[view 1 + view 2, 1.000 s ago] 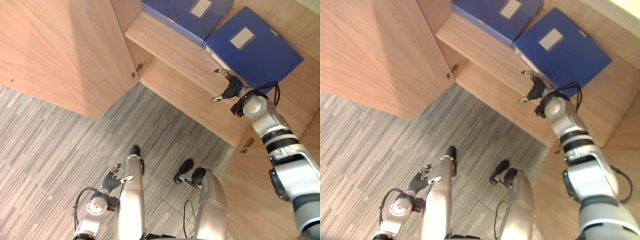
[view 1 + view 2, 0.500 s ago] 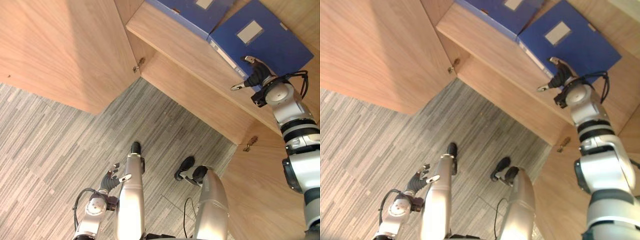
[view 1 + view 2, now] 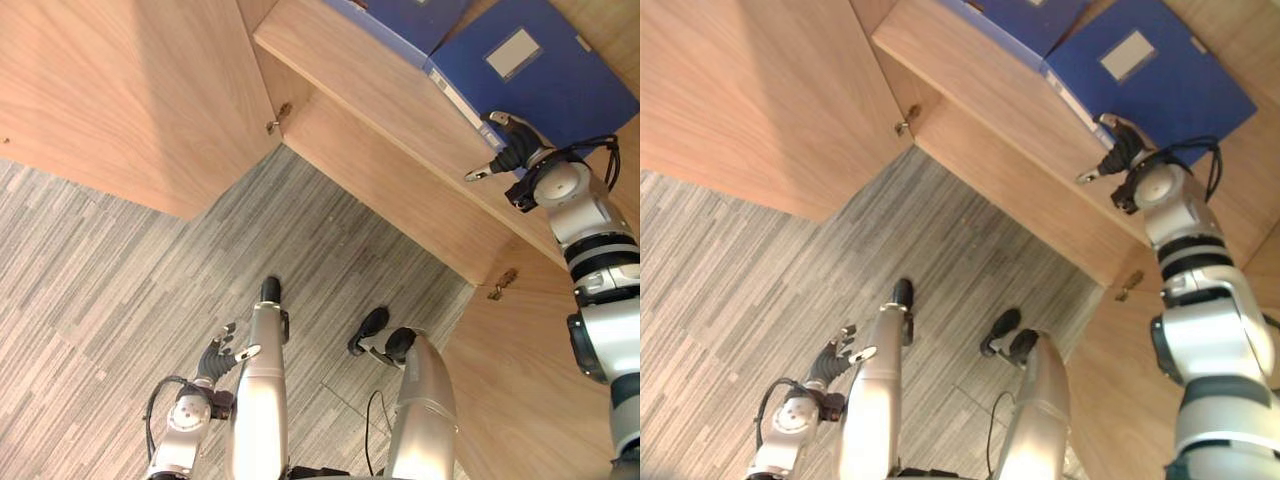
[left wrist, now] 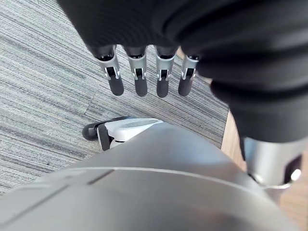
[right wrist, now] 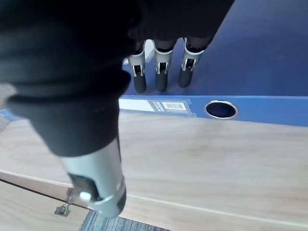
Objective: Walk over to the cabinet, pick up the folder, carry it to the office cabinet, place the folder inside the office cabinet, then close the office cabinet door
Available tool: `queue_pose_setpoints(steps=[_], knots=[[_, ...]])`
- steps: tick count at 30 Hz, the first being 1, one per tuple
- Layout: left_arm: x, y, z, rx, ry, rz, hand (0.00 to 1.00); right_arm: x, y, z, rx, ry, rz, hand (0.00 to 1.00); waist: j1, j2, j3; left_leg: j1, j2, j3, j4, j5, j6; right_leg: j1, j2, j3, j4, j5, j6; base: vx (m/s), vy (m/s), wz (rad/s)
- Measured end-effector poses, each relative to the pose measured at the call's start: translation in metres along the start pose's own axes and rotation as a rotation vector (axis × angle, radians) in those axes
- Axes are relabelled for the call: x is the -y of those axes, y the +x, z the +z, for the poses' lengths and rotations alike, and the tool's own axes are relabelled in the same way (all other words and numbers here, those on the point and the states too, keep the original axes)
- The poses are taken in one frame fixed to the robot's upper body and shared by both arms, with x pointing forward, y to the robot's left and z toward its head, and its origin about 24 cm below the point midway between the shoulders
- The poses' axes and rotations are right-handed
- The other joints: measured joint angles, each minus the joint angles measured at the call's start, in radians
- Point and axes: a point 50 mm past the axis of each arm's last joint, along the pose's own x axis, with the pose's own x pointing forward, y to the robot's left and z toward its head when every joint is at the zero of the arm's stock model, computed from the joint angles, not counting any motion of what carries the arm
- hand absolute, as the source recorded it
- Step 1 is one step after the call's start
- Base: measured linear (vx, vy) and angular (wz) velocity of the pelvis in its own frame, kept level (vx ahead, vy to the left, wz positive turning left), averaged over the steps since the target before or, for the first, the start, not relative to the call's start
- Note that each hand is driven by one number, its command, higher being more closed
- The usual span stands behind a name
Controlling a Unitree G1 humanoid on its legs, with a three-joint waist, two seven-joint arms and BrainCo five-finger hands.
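Nearest to me, my left hand (image 3: 215, 358) hangs low at my side over the grey striped floor (image 3: 110, 270), fingers (image 4: 139, 82) straight and relaxed, holding nothing. It has no part in this step.

Further out, my right hand (image 3: 512, 155) is raised to the front of the cabinet shelf (image 3: 380, 95). It is open: the fingers (image 5: 161, 77) reach straight over the top cover of the blue folder (image 3: 560, 85) close to its spine, and nothing is pinched. The folder lies flat on the shelf, spine toward me and set back a little from the front edge, so bare wood shows in front of it. A second blue folder (image 3: 420, 15) lies just beside it, further along the shelf, their near corners close together. To the left the cabinet door (image 3: 120, 90) stands open on its hinge (image 3: 275, 122).

I judge this to be the end of the placing – the folder rests on the wood and I have no grip on it. So I should leave the folder on the shelf, draw my hand back out, then close the cabinet door.
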Motion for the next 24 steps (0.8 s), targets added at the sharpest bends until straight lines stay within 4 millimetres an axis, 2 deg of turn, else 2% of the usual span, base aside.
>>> queue_pose_setpoints(steps=[5, 16, 19, 24], knots=[[-0.001, 0.000, 0.003, 0.014, -0.002, -0.003, 0.00, 0.010, -0.001, -0.001, -0.003, -0.011, -0.006, 0.00, 0.000, 0.000, 0.006, -0.015, -0.006, -0.005, 0.004, 0.001, 0.001, -0.012, -0.007, -0.003, 0.008, -0.002, 0.001, 0.02, 0.071, 0.05], [-0.001, 0.001, 0.009, 0.032, -0.033, 0.015, 0.00, 0.029, -0.007, -0.014, -0.065, -0.194, -0.062, 0.00, 0.003, 0.001, 0.018, -0.050, -0.015, -0.010, 0.018, 0.011, 0.004, -0.036, -0.032, -0.012, 0.044, -0.023, 0.011, 0.01, 0.065, 0.08], [-0.001, 0.001, 0.009, 0.029, -0.050, 0.025, 0.00, 0.034, -0.010, -0.023, -0.094, -0.213, -0.092, 0.00, 0.007, 0.002, 0.018, -0.056, -0.016, -0.011, 0.016, 0.013, 0.003, -0.043, -0.033, -0.013, 0.047, -0.024, 0.010, 0.01, 0.062, 0.03], [0.000, 0.002, 0.010, 0.023, -0.066, 0.031, 0.00, 0.044, -0.023, -0.049, -0.198, -0.304, -0.127, 0.00, 0.007, 0.003, 0.018, -0.065, -0.030, -0.020, 0.018, 0.017, 0.000, -0.049, -0.054, -0.022, 0.072, -0.044, 0.006, 0.02, 0.053, 0.13]])
